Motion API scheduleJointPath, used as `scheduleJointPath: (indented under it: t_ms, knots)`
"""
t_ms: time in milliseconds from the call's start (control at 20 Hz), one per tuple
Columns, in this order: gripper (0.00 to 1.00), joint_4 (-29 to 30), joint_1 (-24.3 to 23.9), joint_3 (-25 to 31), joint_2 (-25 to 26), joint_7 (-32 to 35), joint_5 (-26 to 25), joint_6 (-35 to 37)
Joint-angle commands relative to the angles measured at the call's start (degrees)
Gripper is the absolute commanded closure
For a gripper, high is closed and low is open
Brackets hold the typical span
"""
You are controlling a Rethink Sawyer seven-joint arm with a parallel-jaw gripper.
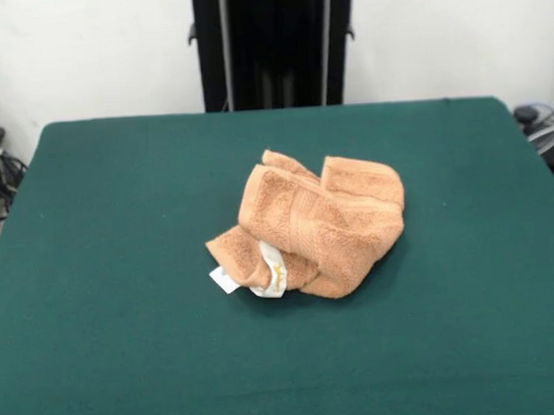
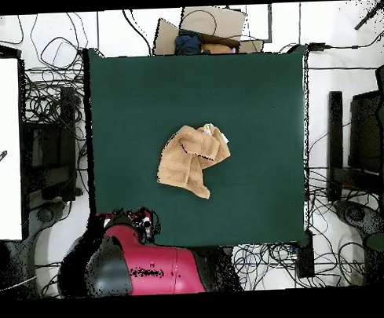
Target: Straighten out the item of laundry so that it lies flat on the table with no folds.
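Observation:
The orange-tan towel lies crumpled in a heap near the middle of the dark green table. Several folds are piled over one another. Its white tags stick out at the heap's near left edge. In the overhead view the towel sits mid-table with the tags at its top edge. The red arm reaches over the table's bottom left corner. I cannot see its gripper in the front view.
The black pedestal stands behind the table's far edge. Cables lie on the floor around the table. A cardboard box sits beyond the top edge and a white panel stands at the left.

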Motion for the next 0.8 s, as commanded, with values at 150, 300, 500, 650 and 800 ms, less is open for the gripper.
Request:
scheduleJointPath:
  t_ms: [150, 300, 500, 650, 800]
  knots:
    - [0.0, 8.69, -0.79, 2.73, 2.94, 5.78, 2.1, -4.61]
    - [0.0, 9.13, -0.82, 2.04, 3.8, 6.63, 1.29, -4.91]
    - [0.0, 8.71, 0.63, 0.45, 6.64, 9.74, -2.82, -8.53]
    - [0.0, 9.35, 1.67, -0.1, 8.41, 11.14, -4.3, -12.0]
    - [0.0, 10.45, 1.69, 0.2, 9.81, 11.66, -3.98, -15.71]
